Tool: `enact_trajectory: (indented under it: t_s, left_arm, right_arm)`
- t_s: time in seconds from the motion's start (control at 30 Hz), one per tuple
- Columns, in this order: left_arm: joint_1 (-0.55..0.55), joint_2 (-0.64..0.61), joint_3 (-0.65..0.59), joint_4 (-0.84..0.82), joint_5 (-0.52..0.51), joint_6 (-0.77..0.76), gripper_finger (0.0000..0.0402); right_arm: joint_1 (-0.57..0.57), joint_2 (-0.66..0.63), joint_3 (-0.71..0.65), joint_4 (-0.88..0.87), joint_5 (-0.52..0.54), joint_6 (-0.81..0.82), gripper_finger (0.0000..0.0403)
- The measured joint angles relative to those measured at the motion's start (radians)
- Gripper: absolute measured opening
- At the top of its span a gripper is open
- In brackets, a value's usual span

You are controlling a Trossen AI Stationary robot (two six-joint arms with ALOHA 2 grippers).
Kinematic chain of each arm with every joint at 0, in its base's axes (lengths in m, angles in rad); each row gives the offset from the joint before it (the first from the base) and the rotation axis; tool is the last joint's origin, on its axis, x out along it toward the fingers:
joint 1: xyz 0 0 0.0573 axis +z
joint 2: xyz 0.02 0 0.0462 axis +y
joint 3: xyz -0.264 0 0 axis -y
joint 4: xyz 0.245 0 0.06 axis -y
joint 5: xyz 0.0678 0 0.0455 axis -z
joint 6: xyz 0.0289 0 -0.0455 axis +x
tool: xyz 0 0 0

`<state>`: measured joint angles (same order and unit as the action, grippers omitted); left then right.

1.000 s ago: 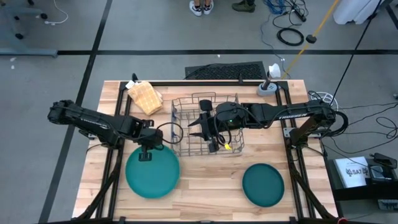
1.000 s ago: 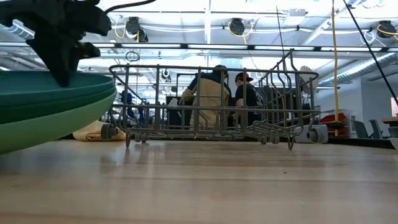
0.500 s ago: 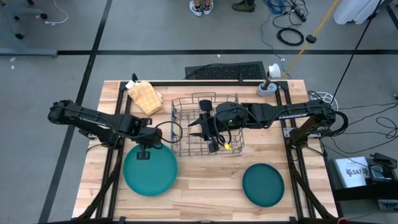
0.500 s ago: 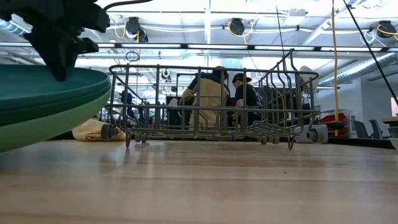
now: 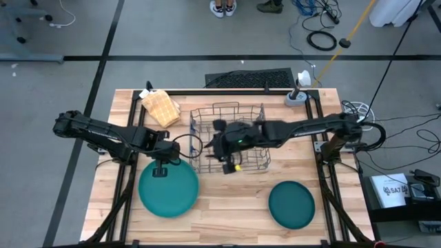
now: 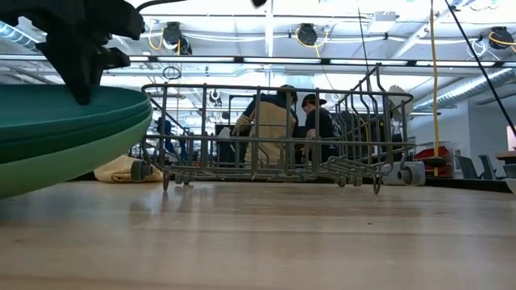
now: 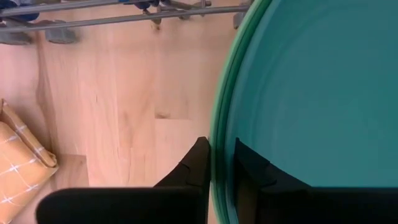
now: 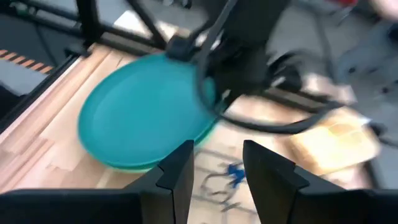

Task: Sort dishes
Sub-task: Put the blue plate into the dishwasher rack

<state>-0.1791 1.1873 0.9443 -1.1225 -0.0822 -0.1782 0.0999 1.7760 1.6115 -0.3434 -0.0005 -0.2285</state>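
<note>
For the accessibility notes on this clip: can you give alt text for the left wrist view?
The left gripper is clamped on the rim of a teal plate, one dark finger on each side. Wooden table lies beside it, a tan waffle-textured lump at one edge and wire rack feet beyond.

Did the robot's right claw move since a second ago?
Yes. In the high view the right gripper, open and empty, has slid toward the left arm's side over the grey wire rack, which stayed put.

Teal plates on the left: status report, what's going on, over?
Left gripper clamped on teal plate stack's rim. Right gripper open over wire rack, empty. Dark green plate sits alone. Nothing blocking.
</note>
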Motion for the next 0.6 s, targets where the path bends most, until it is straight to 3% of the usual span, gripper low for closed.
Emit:
enact_trajectory:
  t_s: [0.13,0.4,0.6]
  left_arm:
    - [0.0,0.0,0.0,0.0,0.009,0.0,0.0041]
    - [0.0,0.0,0.0,0.024,0.024,-0.001,0.0041]
    - [0.0,0.0,0.0,0.034,0.025,0.001,0.0041]
  right_arm:
    - [0.007,0.089,0.0,0.072,-0.056,0.042,0.013]
    - [0.02,0.248,0.0,0.341,-0.059,0.177,0.013]
    - [0.019,0.323,0.0,0.443,-0.055,0.267,0.013]
